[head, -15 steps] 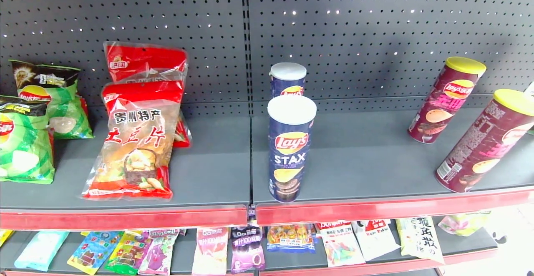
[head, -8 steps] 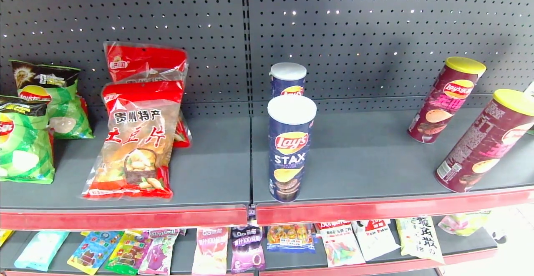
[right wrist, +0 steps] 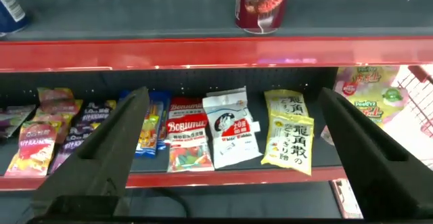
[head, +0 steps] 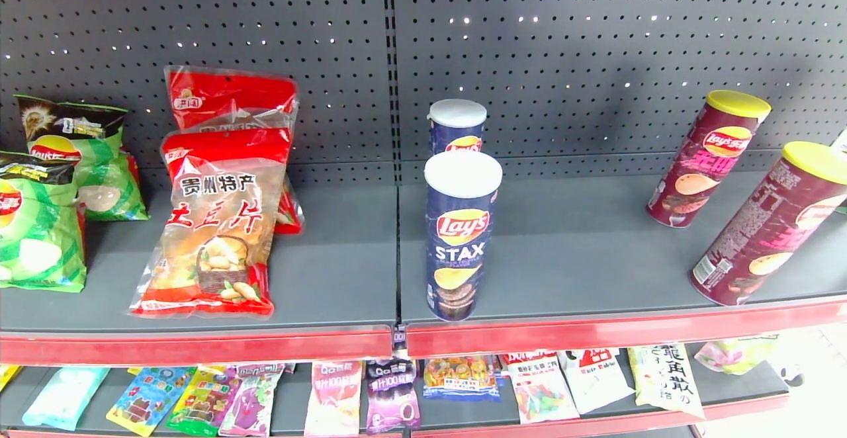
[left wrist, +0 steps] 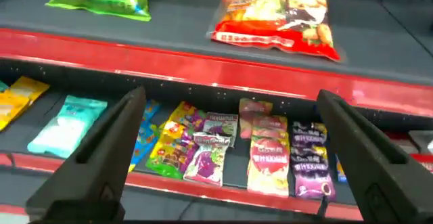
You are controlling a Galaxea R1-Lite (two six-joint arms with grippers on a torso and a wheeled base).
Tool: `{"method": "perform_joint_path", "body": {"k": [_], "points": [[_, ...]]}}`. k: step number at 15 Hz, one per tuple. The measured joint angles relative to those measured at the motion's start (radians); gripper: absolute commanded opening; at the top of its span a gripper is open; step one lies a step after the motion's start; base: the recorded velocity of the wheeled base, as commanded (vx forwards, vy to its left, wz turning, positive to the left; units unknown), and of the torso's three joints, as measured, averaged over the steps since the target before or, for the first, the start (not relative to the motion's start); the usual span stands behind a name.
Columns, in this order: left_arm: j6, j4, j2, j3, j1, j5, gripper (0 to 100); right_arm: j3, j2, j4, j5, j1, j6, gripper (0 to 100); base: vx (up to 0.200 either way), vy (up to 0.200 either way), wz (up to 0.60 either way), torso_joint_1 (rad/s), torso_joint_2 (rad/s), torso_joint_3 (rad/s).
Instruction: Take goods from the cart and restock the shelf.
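green bags [head: 40,226]: far left of top shelf [head: 569,253], two.
red bags [head: 218,226]: next along, one behind the other.
blue cans [head: 461,233]: two upright mid-shelf, front one at the red lip.
maroon cans [head: 708,160]: two at the right, well apart from the blue.
left gripper [left wrist: 230,94]: fingers spread wide, empty, facing lower-shelf packets [left wrist: 203,149].
right gripper [right wrist: 233,92]: same, wide apart, nothing held; wire grid [right wrist: 413,109] near, likely the cart.
step: probably between picks, no goods in hand.
next: reach into the cart, grip an item, set it in the shelf gap.
change: none, head view matches earlier frames.
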State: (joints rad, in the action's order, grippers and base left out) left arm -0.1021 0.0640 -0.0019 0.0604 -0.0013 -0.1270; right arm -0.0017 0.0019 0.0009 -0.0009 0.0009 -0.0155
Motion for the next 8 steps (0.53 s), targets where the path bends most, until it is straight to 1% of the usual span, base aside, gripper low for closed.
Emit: {"method": "perform_joint_path", "body": {"k": [1, 3, 4, 5, 6, 7, 8], "points": [[0.012, -0.01, 0.0, -0.005, 0.0, 0.025, 100, 0.001, -0.001, 0.001, -0.005, 0.001, -0.001, 100, 0.0, 0.0, 0.0, 0.0, 0.0, 0.0], [0.076, -0.054, 0.0, -0.024, -0.001, 0.223, 100, 0.002, -0.001, 0.001, -0.005, 0.0, 0.0, 100, 0.0, 0.0, 0.0, 0.0, 0.0, 0.0], [0.087, -0.064, 0.0, -0.033, 0.0, 0.257, 100, 0.002, -0.001, 0.001, -0.005, 0.0, 0.0, 100, 0.0, 0.0, 0.0, 0.0, 0.0, 0.0], [0.089, -0.07, 0.0, -0.039, 0.0, 0.205, 100, 0.002, -0.001, 0.001, -0.005, 0.0, 0.0, 100, 0.0, 0.0, 0.0, 0.0, 0.0, 0.0], [0.087, -0.07, 0.0, -0.047, 0.0, 0.104, 100, 0.002, -0.002, 0.001, -0.005, 0.0, 0.0, 100, 0.0, 0.0, 0.0, 0.0, 0.0, 0.0], [0.089, -0.07, 0.0, -0.051, 0.0, 0.057, 100, 0.002, -0.002, 0.001, -0.005, 0.0, 0.0, 100, 0.0, 0.0, 0.0, 0.0, 0.0, 0.0], [0.101, -0.068, 0.0, -0.055, 0.0, 0.099, 100, 0.002, -0.002, 0.001, -0.006, 0.0, 0.0, 100, 0.0, 0.0, 0.0, 0.0, 0.0, 0.0]]}}
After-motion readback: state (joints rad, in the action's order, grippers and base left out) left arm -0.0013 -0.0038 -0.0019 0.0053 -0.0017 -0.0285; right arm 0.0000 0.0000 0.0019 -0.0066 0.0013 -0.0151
